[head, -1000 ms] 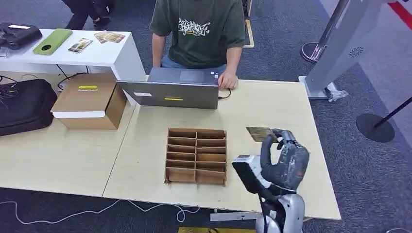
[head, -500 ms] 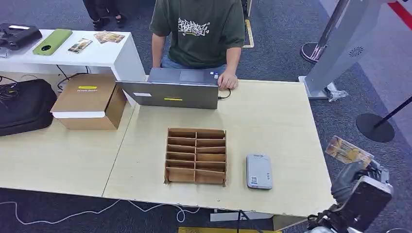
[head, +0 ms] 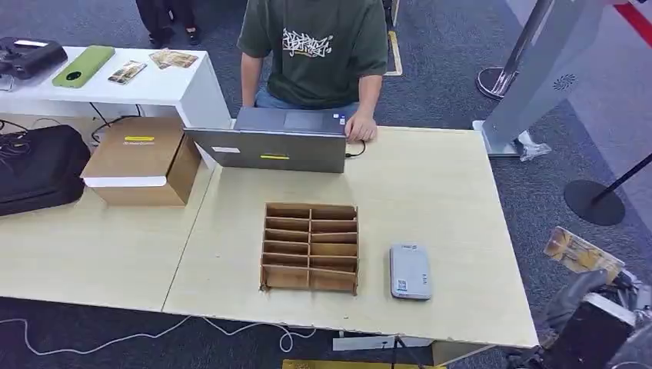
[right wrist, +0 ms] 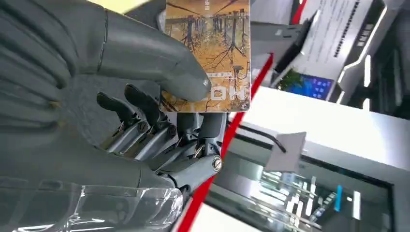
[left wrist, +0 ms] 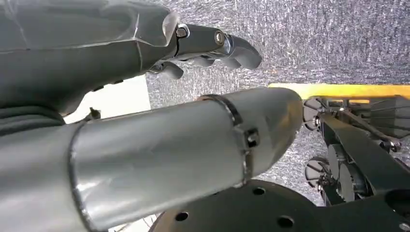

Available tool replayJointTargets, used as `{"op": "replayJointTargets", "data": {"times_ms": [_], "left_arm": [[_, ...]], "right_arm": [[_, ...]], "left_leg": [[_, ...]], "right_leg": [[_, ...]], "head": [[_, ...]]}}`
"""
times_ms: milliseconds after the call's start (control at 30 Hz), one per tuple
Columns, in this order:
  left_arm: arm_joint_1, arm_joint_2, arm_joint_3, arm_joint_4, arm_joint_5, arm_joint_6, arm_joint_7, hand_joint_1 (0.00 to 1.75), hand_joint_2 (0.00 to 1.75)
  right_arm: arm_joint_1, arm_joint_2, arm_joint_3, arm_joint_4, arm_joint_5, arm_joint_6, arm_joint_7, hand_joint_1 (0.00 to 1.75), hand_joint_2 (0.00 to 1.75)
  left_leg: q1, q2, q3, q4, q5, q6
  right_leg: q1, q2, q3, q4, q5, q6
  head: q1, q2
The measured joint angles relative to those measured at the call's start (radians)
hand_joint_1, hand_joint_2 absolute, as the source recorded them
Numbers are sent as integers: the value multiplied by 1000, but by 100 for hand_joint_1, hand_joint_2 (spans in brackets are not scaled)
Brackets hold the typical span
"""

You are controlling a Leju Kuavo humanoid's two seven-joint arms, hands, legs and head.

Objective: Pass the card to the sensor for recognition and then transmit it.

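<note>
My right hand (head: 590, 306) is off the table's right edge, over the carpet, and holds a picture card (head: 582, 253) up above it. In the right wrist view the thumb (right wrist: 154, 60) presses the card (right wrist: 212, 43) against the fingers behind it. The grey card sensor (head: 410, 270) lies flat on the wooden table (head: 446, 192), right of the divider box and well left of the card. My left hand (left wrist: 145, 38) hangs beside my body over the carpet, its fingers loosely bent around nothing.
A cardboard divider box (head: 311, 247) sits mid-table. A person (head: 315, 46) sits behind a laptop (head: 277, 142) at the far edge. To the left are a brown carton (head: 142, 157) and a black bag (head: 38, 165). A grey kiosk stand (head: 530, 69) and a stanchion base (head: 593, 201) stand at right.
My right hand has swung with the card from over the sensor to the right, past the table's edge. The sensor now lies uncovered.
</note>
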Motion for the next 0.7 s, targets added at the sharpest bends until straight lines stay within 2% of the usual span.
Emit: {"op": "replayJointTargets", "data": {"times_ms": [133,267,433,500,600,667,700], "left_arm": [[0,0,-6,0,-38,-1,-4,0,0],[-3,2,-11,0,-82,-1,-4,0,0],[-15,8,-11,0,-137,0,-3,0,0],[-18,11,-11,0,-158,1,-2,0,0],[-27,16,-11,-1,-187,1,-1,0,0],[-30,17,-11,-2,-210,1,-1,0,0],[-31,18,-11,-3,-223,1,0,0,0]], "right_arm": [[-35,0,-41,5,123,0,-38,175,175],[-131,-14,-52,46,278,0,-31,175,175],[-324,-28,-59,133,512,0,2,175,175],[-432,-23,-65,195,657,0,16,175,175],[-596,0,-70,314,895,0,102,175,175],[-668,-18,-40,389,993,0,250,175,175],[-731,-49,-3,446,1021,0,374,175,175]], "left_leg": [[0,0,-1,0,0,0],[0,0,0,0,0,0],[0,1,0,0,3,-1],[0,2,1,0,4,-2],[0,4,2,0,5,-2],[1,2,-1,0,6,-2],[0,2,-4,0,6,-2]], "right_leg": [[0,0,1,0,0,0],[0,0,2,0,1,0],[0,0,2,1,3,1],[0,2,1,2,4,-1],[0,4,1,2,5,-2],[0,2,1,3,5,-2],[0,2,0,5,6,-1]], "head": [[0,0],[0,0],[1,0],[0,0],[-1,0],[0,0],[-1,0]]}}
